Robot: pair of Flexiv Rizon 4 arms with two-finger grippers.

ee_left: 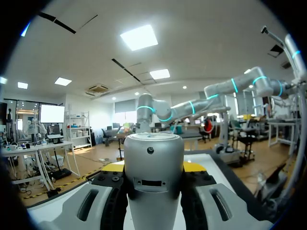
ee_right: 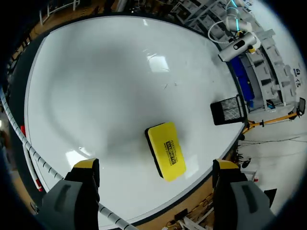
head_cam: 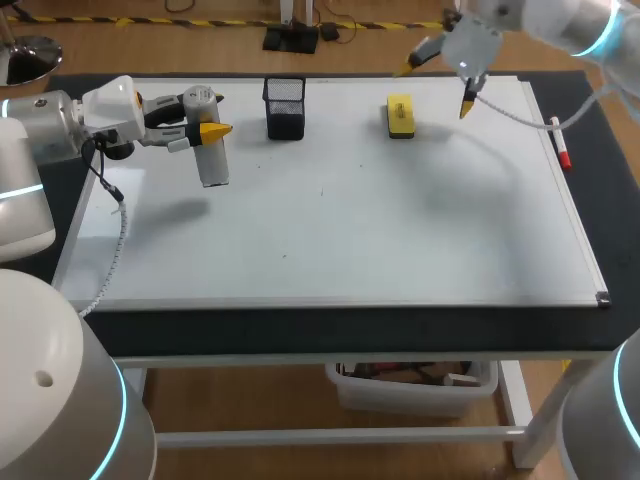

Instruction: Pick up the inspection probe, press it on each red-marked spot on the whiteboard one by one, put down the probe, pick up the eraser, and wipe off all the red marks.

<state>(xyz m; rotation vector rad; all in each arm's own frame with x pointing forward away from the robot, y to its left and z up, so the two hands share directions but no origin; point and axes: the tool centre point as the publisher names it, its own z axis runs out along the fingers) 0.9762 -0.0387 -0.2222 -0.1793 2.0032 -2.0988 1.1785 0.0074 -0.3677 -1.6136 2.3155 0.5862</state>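
The inspection probe (head_cam: 213,160), a silver-grey cylinder, hangs above the whiteboard's (head_cam: 330,210) far left part, with my left gripper (head_cam: 214,131) shut on it. In the left wrist view the probe (ee_left: 153,182) fills the gap between the yellow-tipped fingers (ee_left: 113,167). The yellow eraser (head_cam: 400,115) lies flat on the board near its far edge. My right gripper (head_cam: 438,87) hovers just above and to the right of it, open and empty. From the right wrist view the eraser (ee_right: 166,150) rests on the board below that open gripper (ee_right: 156,165). I see no red marks on the board.
A black mesh pen holder (head_cam: 286,107) stands on the board between the probe and the eraser, also seen in the right wrist view (ee_right: 229,109). A red-capped marker (head_cam: 562,148) lies along the board's right edge. A grey cable (head_cam: 510,115) trails from the right gripper.
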